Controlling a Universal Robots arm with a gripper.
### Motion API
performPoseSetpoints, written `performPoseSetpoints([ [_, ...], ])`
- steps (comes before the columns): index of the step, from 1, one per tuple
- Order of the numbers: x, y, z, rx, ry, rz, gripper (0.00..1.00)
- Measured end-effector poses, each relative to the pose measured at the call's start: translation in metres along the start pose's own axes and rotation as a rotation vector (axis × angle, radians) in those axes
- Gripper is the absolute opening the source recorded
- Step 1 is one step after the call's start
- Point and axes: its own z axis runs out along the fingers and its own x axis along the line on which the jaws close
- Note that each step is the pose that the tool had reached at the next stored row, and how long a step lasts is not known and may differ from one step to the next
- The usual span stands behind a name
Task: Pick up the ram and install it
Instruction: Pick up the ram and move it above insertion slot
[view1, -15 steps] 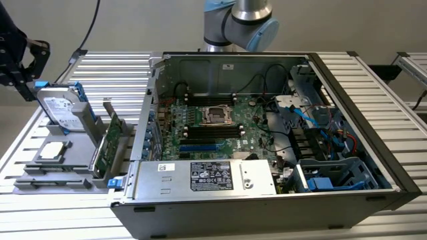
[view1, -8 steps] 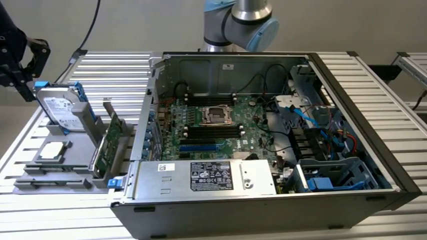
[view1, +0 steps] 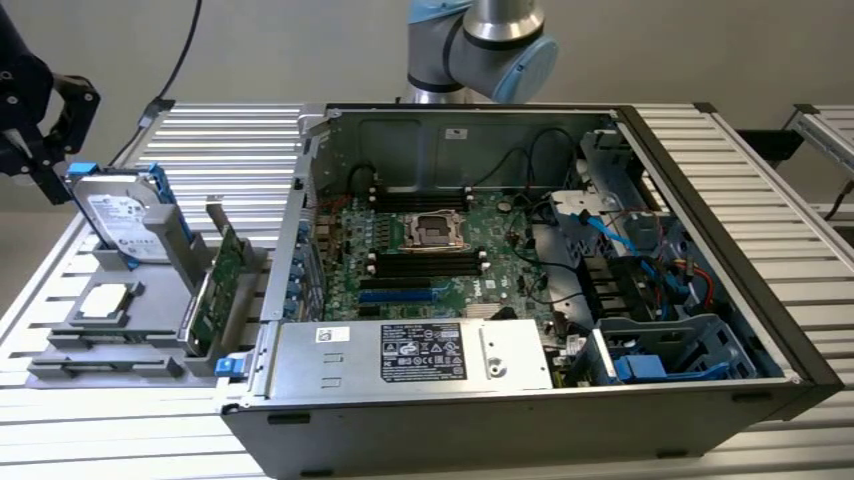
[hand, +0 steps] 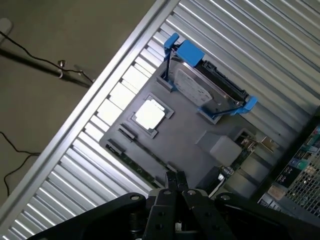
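The ram (hand: 137, 169) is a thin dark-green strip standing on edge in a slot along one side of the grey holder tray (hand: 190, 132). In the exterior view that slot (view1: 104, 368) runs along the tray's front edge. My gripper (hand: 175, 179) hangs well above the tray with its two fingers pressed together and nothing between them. The tips line up with one end of the ram in the wrist view. In the exterior view my gripper (view1: 56, 180) is a black shape at the far left, above the hard drive. The motherboard's memory slots (view1: 424, 262) lie inside the open case.
On the tray stand a hard drive (view1: 123, 212) in blue brackets, a processor chip (view1: 107, 303) and a wider green expansion card (view1: 220, 290) on edge. The open computer case (view1: 534, 270) fills the table's middle, with cables and a power supply (view1: 414, 352). The table's edge (hand: 85, 105) runs close by the tray.
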Motion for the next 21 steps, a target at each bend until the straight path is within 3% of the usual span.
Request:
performPoseSetpoints([
  [6,0.0001,0.0001,-0.0001,-0.0012,0.0021,-0.053,0.11],
  [8,0.0005,-0.0006,-0.0001,-0.0056,-0.0020,-0.055,0.11],
  [11,0.0005,-0.0005,-0.0001,-0.0047,-0.0128,-0.074,0.11],
  [13,0.0004,-0.0006,0.0000,-0.0029,-0.0163,-0.107,0.11],
  [21,0.0005,-0.0006,0.0003,-0.0008,-0.0073,-0.251,0.11],
])
